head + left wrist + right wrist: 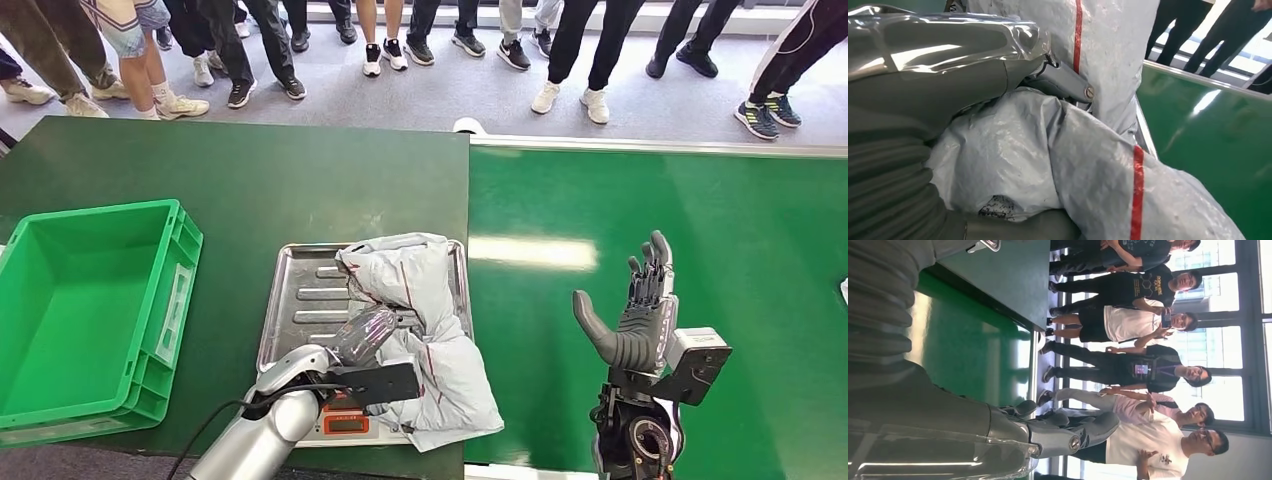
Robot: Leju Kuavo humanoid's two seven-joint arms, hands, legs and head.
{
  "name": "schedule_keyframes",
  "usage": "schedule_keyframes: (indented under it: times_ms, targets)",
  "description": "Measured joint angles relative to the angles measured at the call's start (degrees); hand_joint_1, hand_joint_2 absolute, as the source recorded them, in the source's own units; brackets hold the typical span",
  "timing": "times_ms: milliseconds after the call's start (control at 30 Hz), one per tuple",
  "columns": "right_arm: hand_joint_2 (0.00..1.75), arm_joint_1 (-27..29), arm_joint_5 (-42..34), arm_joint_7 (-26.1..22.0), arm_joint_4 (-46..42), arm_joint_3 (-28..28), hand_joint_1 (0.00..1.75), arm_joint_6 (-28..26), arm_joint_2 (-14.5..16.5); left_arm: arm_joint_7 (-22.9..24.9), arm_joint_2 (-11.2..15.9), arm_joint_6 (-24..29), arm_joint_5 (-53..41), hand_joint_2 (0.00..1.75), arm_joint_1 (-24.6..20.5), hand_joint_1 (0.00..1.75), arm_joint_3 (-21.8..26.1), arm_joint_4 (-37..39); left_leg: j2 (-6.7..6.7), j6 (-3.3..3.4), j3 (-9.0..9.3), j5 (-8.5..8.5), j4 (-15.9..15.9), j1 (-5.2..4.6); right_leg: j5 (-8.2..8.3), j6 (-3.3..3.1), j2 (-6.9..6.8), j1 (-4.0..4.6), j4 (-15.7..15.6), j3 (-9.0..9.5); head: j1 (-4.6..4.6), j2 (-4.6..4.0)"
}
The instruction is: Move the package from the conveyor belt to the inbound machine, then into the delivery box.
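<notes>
One package (425, 330) observed: grey-white plastic mailer, crumpled, with thin red stripes, lying across the ribbed metal tray (300, 295) of the inbound machine (345, 425) and overhanging the tray's near right corner. Orange-red display on the machine's front edge noted just below the package. Machine placed on the dark green table (250, 170), between the green delivery box (90, 310) at left and the bright green conveyor belt (700, 220) at right. Box well apart from the package.

Left hand (368, 335) found resting on the middle of the package, under a clear shiny cover. In the left wrist view, left hand (998, 65) seen pressed into the wrinkled mailer (1048, 165), thumb dug into a fold of the plastic, bag bulging around it. Exact lie of the other fingers cannot be told beneath the cover and the bag; firm grip not confirmed.

Right hand (640, 310) held upright above the conveyor belt, palm turned toward the tray, fingers straight and close side by side, thumb spread out to the left, nothing held. In the right wrist view, right hand (1058, 432) seen extended, nothing in it, over the belt (963, 350).

Several people standing along the far side of table and belt, legs and shoes (565, 95) visible on the grey floor.
</notes>
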Motion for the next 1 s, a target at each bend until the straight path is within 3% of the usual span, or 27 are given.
schedule_keyframes:
  times_ms: [333, 600, 767, 1000]
  targets:
    - [1.75, 0.0, -0.21, 0.02, 0.1, 0.01, 0.0, 0.0, 0.02, -4.31, 0.37, 2.11, 2.87, 1.75, 1.75, 1.75, 0.16, -2.96, 0.01, 0.0, -0.48, 0.0, 0.02, 0.0, 0.0, 0.0, 0.01, 0.0, 0.0, -0.5, 0.0, 0.0]
    - [1.75, 0.08, -0.54, -0.06, 0.1, 0.01, 0.0, 0.1, 0.1, -10.1, 0.05, 11.36, 8.9, 1.75, 3.66, 1.75, 3.13, -8.55, 0.02, 0.0, -0.6, 0.0, 0.01, 0.0, 0.0, 0.0, 0.02, 0.01, 0.01, -0.65, -0.01, 0.0]
    - [1.75, -0.07, -0.83, -0.24, 0.23, 0.06, 0.0, 0.48, 0.24, -16.37, -0.69, 19.24, 14.42, 1.75, 4.81, 1.75, 5.86, -13.97, 0.02, 0.0, -0.65, 0.0, 0.02, 0.0, 0.0, 0.0, 0.02, 0.01, 0.02, -0.68, 0.01, 0.0]
    - [1.75, -0.36, -1.07, -0.4, 0.54, 0.16, 0.0, 0.61, 0.35, -19.29, -1.13, 23.83, 15.45, 1.75, 5.85, 1.75, 7.67, -18.05, 0.02, 0.0, -0.68, 0.0, 0.01, 0.0, 0.0, 0.0, 0.02, 0.01, 0.02, -0.71, 0.01, 0.0]
